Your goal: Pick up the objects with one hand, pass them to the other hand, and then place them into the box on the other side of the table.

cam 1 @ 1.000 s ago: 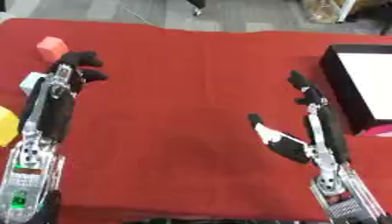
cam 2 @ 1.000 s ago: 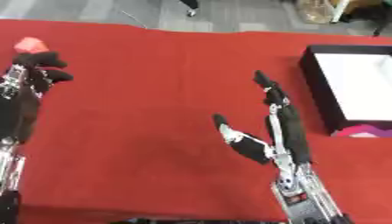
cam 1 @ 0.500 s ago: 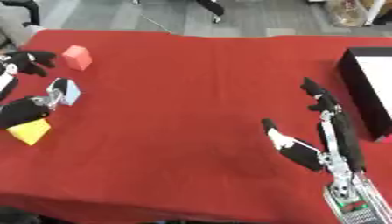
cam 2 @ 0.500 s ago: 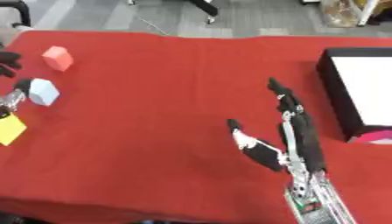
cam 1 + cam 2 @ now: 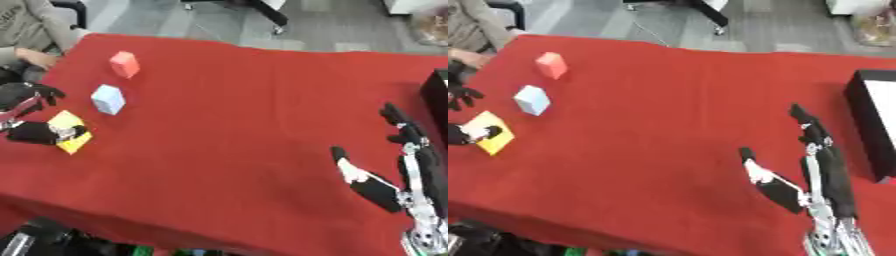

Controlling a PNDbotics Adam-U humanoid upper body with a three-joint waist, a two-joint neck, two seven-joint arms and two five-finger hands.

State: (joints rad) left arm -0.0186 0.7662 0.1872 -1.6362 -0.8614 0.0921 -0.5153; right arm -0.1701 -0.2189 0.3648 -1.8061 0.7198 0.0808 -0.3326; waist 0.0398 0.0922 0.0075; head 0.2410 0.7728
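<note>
Three blocks lie on the red table (image 5: 245, 115) near its left side: a pink block (image 5: 124, 64) farthest back, a light blue block (image 5: 108, 99) in the middle, and a yellow block (image 5: 68, 131) nearest. My left hand (image 5: 31, 134) comes in at the left edge. Its thumb hovers above the yellow block and its curled fingers (image 5: 33, 94) stay well apart above it, holding nothing. My right hand (image 5: 820, 165) rests open at the lower right, fingers straight, short of the black box (image 5: 861, 117) with a white inside at the right edge.
The table's front edge runs along the bottom, with dark gear below it. Behind the table is grey floor with a chair base (image 5: 262, 15). A wide stretch of bare red cloth separates the blocks from the box.
The camera has swung, so the whole picture has shifted. My left hand has come from beside the light blue block to above the yellow block. The right hand keeps its open pose.
</note>
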